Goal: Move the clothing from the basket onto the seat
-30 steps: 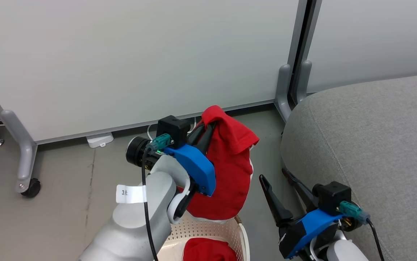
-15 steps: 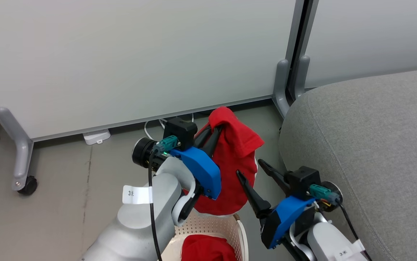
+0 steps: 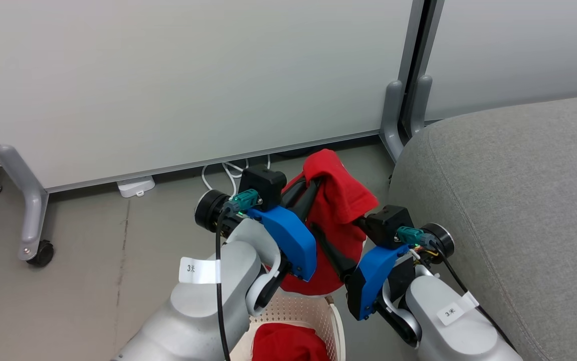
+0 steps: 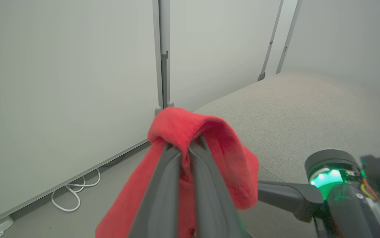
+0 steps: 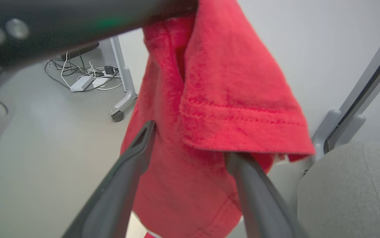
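Right pincer (image 5: 190, 142) reached lifted garment (image 3: 336, 195), second garment (image 3: 288, 343) in basket (image 3: 293, 311)

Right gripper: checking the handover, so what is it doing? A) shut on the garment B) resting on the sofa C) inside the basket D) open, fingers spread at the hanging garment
D: the right gripper has its fingers wide apart at the red garment, which the left gripper pinches.

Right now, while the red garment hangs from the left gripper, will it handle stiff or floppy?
Likely floppy: the red garment drapes over the left gripper and hangs limp. Probably light: one pinch holds it up.
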Controlling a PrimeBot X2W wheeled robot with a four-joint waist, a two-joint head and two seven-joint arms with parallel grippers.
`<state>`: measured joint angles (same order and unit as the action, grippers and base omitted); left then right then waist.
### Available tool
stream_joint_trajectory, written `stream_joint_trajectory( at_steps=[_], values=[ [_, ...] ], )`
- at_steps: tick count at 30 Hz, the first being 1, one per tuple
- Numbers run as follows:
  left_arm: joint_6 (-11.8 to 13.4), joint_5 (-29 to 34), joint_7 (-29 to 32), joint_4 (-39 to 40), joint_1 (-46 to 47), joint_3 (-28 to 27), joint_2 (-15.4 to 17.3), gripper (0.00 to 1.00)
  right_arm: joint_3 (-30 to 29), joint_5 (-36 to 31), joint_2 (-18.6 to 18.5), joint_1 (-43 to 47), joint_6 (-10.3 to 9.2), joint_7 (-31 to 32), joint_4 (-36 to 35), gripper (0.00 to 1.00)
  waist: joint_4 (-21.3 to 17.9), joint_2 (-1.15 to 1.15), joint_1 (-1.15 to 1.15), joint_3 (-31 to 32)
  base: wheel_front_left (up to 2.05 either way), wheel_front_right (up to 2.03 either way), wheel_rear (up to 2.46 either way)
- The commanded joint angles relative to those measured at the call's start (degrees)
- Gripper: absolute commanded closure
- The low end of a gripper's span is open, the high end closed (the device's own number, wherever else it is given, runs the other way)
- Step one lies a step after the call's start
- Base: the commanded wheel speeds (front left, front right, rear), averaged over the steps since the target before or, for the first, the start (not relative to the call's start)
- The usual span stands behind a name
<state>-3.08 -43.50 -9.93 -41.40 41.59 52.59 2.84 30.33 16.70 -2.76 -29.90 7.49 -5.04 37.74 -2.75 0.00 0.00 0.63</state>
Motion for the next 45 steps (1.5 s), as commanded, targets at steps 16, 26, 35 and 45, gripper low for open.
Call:
stream_joint_trajectory(
  at_steps=[16,26,35,45],
  values=[
    [-0.24,-2.9,-0.68,1.11,1.04,3.43,0.07,1.0,8.95,7.75,-0.21,-5.64,0.02,-1.82,10.36,1.0,0.22,0.0,0.0,1.27,0.0,0.0,0.0],
    [-0.04,-3.42,-1.19,-0.08,0.77,3.85,0.07,1.0,10.89,9.06,-0.21,-6.48,0.02,-4.14,12.09,1.0,-0.86,0.0,0.0,1.68,0.0,0.0,0.0],
    [0.37,-3.36,-1.68,-0.99,1.46,4.01,0.14,1.0,11.67,9.6,-0.21,-7.06,0.02,-5.23,13.63,1.0,-1.43,0.0,0.0,1.38,0.0,0.0,0.0],
    [0.35,-3.74,-2.26,-1.72,1.62,3.86,0.46,1.0,12.06,10.2,-0.21,-7.54,0.02,-5.97,14.4,1.0,-1.5,0.0,0.0,1.02,0.0,0.0,0.0]
  ],
)
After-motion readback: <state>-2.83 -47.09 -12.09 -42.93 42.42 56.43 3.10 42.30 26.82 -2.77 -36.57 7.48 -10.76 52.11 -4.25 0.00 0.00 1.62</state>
